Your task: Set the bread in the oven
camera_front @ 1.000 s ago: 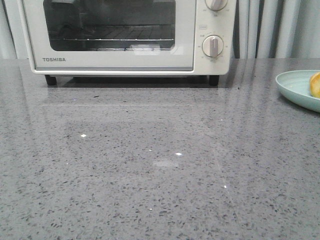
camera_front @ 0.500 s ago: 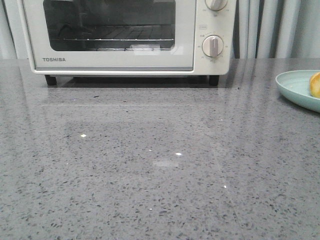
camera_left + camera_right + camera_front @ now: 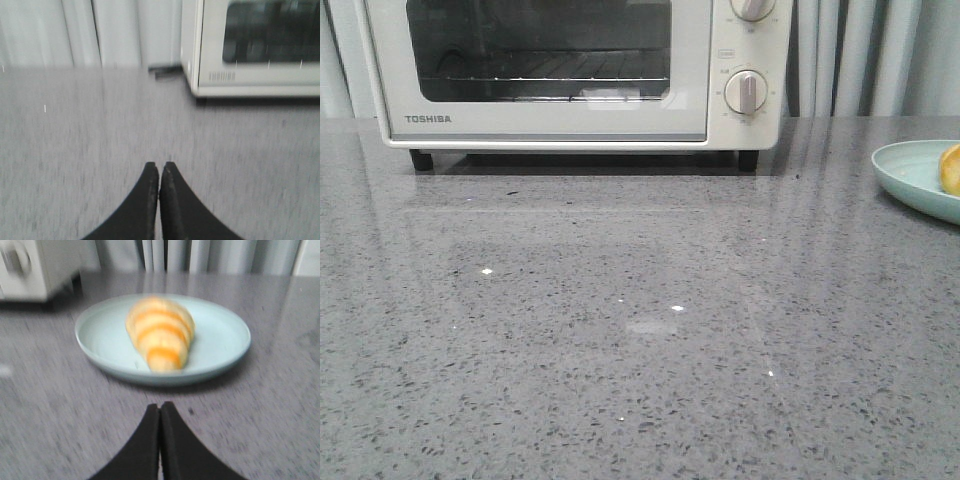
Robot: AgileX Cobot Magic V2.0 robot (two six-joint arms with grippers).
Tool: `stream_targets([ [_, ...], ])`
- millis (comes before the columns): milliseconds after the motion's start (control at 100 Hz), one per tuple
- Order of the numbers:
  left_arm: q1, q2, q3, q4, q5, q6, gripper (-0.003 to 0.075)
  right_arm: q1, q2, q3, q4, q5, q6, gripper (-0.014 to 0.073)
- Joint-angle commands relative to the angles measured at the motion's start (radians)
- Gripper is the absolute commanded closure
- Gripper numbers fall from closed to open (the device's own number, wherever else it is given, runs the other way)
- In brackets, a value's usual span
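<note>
The bread (image 3: 161, 332), golden-brown with paler stripes, lies on a pale blue plate (image 3: 220, 347); in the front view only its edge (image 3: 951, 168) shows at the far right on the plate (image 3: 910, 172). The cream-white oven (image 3: 570, 70) stands at the back with its glass door closed; its corner also shows in the left wrist view (image 3: 250, 50). My right gripper (image 3: 160, 407) is shut and empty, just short of the plate's near rim. My left gripper (image 3: 159, 167) is shut and empty over bare counter, to the left of the oven. Neither gripper shows in the front view.
The grey speckled counter (image 3: 640, 330) stretches in front of the oven. Pale curtains (image 3: 860, 55) hang behind. Two round knobs (image 3: 747, 92) sit on the oven's right side.
</note>
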Motion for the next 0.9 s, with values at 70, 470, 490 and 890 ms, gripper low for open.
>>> stream_targets([
  [70, 0.001, -0.025, 0.022, -0.101, -0.294, 0.0, 0.0741, -0.004, -0.02, 0.026, 0.06, -0.325, 0.01, 0.0646],
  [470, 0.001, -0.025, 0.022, -0.119, -0.531, -0.008, 0.0741, -0.004, -0.02, 0.026, 0.06, -0.677, 0.087, 0.0646],
  [490, 0.001, -0.025, 0.022, -0.119, -0.541, -0.008, 0.0741, -0.004, -0.02, 0.026, 0.06, -0.663, 0.094, 0.0646],
  [890, -0.005, 0.012, -0.212, -0.014, -0.209, -0.163, 0.0741, -0.004, -0.006, -0.226, 0.06, -0.084, 0.154, 0.0645],
])
